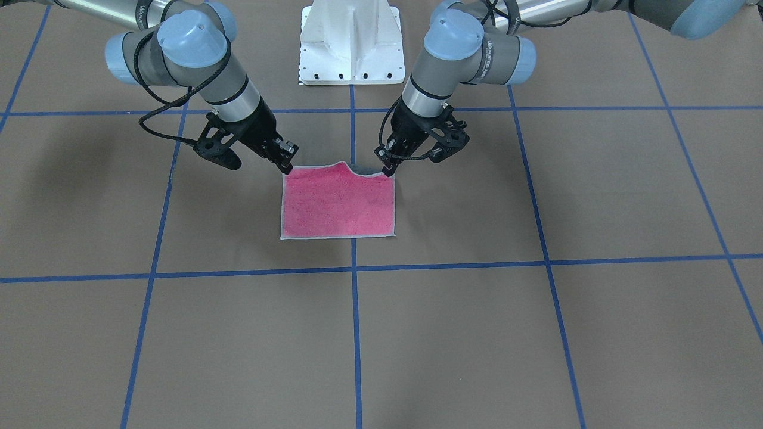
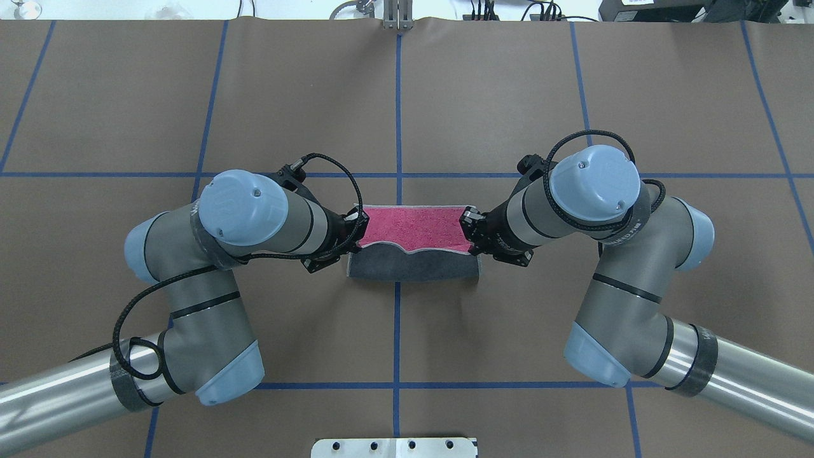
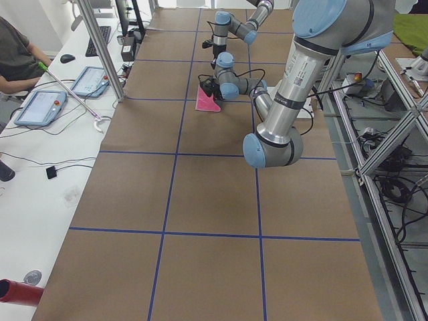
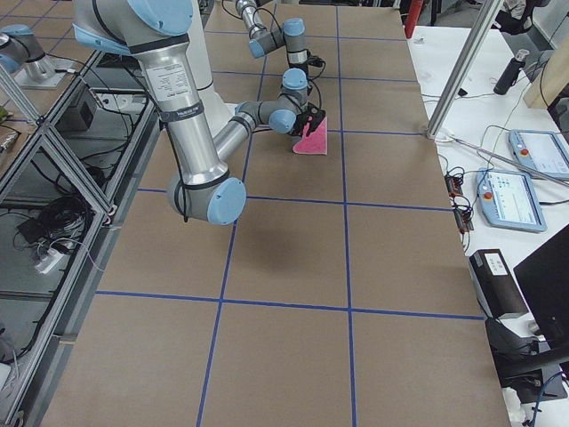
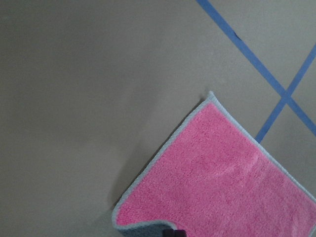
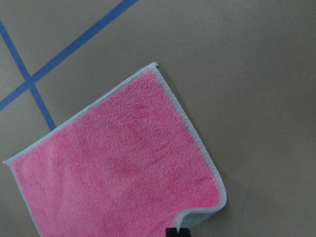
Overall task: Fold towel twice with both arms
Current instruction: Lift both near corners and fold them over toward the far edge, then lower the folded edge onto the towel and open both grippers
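brown paper covers the bench (image 1: 536,333), which is marked into a grid by blue tape lines (image 1: 353,333). over it the left arm (image 2: 210,305) and the right arm (image 2: 626,305) are bent inward from either side. between them, near the white pedestal (image 1: 350,42), the towel (image 1: 338,202) is found across the central tape line. its robot-side edge is held up off the bench, so that the pink face is shown to the front camera and the dark grey face to the overhead one, while the far edge lies flat. one raised corner is pinched by the left gripper (image 1: 388,173), the other by the right gripper (image 1: 289,168), each closed narrowly on the cloth. the stitched border (image 1: 357,173) is seen to sag between the two grips, so the towel is judged light, soft and limp. it is best taken at the corners, with both carried level and together, lest the fold be skewed.
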Controlling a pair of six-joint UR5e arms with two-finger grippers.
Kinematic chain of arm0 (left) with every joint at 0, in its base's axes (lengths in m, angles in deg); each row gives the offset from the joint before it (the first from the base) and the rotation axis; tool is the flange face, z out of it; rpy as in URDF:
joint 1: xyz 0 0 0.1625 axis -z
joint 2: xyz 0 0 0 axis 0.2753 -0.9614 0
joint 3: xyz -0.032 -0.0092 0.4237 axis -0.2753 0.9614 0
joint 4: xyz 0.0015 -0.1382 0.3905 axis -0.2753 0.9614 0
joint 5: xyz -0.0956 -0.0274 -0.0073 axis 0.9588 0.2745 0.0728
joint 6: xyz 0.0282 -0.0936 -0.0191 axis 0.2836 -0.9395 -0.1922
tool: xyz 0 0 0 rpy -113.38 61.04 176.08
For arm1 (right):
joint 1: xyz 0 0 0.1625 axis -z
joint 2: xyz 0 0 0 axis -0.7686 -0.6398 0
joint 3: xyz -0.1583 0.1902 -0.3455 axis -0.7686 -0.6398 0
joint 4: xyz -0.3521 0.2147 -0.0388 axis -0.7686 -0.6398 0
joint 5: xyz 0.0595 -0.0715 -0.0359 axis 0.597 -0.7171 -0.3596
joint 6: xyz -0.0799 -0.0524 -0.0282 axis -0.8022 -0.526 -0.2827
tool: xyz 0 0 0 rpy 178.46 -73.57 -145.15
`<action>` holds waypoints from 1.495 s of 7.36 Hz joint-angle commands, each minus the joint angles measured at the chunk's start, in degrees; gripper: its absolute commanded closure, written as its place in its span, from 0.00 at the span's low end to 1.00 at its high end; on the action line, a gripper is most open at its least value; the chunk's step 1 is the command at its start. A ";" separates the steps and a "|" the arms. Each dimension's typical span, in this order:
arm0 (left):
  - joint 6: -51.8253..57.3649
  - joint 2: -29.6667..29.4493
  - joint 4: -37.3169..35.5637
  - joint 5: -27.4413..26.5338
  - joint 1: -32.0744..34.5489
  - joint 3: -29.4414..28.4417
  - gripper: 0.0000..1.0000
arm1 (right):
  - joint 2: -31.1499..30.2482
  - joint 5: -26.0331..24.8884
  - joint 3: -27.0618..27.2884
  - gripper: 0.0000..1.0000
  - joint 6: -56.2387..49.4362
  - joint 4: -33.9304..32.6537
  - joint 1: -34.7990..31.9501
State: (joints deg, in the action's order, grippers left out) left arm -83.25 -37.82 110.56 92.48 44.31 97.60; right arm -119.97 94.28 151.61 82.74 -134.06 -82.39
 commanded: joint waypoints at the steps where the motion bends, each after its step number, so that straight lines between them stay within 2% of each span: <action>1: 0.00 -0.76 2.33 0.03 1.28 -3.29 1.00 | 0.80 0.05 -2.25 1.00 -0.07 0.07 -0.70; 8: 1.14 -3.49 2.95 0.03 2.34 -7.69 1.00 | 4.32 0.14 -8.85 1.00 -0.68 0.42 -2.11; 11: 1.84 -3.67 3.56 0.03 2.69 -9.19 1.00 | 4.76 0.14 -9.56 1.00 -0.77 0.51 -2.11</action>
State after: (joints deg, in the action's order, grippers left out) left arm -81.94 -41.43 113.64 92.51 46.86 89.18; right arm -115.36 94.43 142.51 82.06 -133.62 -84.49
